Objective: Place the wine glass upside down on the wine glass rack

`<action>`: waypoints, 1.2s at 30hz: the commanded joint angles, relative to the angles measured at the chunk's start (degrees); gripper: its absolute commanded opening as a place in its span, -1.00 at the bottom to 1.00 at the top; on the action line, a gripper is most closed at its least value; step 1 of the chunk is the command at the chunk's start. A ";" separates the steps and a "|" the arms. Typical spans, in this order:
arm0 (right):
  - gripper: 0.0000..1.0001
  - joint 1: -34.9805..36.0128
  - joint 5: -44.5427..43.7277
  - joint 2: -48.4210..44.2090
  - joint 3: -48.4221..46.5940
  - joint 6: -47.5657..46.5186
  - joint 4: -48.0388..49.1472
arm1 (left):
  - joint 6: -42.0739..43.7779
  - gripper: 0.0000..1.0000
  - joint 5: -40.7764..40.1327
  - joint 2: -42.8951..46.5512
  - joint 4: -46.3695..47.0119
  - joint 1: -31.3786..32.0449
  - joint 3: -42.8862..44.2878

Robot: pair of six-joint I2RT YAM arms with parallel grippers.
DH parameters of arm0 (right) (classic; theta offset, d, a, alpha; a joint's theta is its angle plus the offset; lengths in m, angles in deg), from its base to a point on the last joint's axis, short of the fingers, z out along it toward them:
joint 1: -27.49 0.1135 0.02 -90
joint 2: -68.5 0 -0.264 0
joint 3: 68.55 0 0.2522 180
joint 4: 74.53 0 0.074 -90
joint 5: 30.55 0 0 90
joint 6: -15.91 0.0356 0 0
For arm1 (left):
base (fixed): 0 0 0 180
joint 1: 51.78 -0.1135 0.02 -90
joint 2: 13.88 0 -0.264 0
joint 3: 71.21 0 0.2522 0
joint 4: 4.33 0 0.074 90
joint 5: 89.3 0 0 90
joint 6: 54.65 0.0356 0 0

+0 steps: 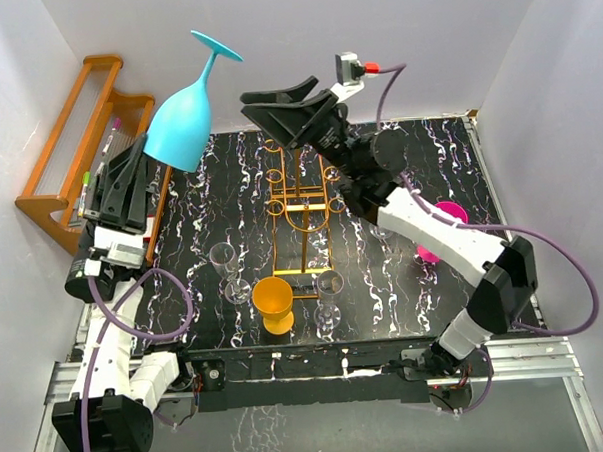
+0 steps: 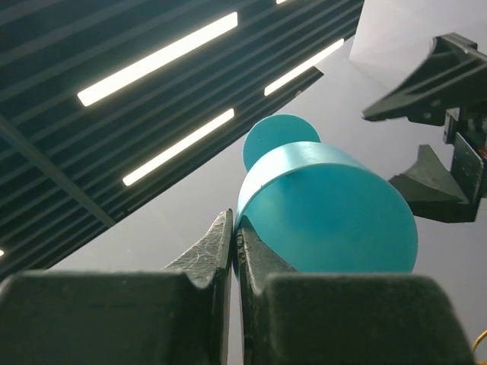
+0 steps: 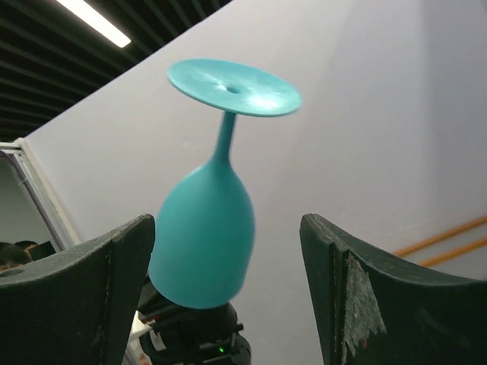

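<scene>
left gripper [image 2: 234, 226] jaws pinching teal wine glass [image 1: 182, 119] rim, foot up, right gripper [image 3: 227, 222] spread

No text, label, brand, number or sign can be read in any of the three views.
</scene>
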 commanded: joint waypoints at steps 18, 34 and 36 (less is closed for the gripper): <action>0.20 7.03 -9.53 10.16 -14.75 -4.01 8.72 | 8.19 -1.00 4.62 0.76 7.71 1.99 -3.20; -0.08 7.77 -8.32 12.89 -15.73 -3.82 6.86 | 14.76 -1.00 6.00 -0.59 10.36 3.90 -4.56; -0.05 7.86 -8.39 12.48 -14.76 -3.75 7.21 | 16.87 -1.00 5.65 -1.01 10.17 4.46 -4.48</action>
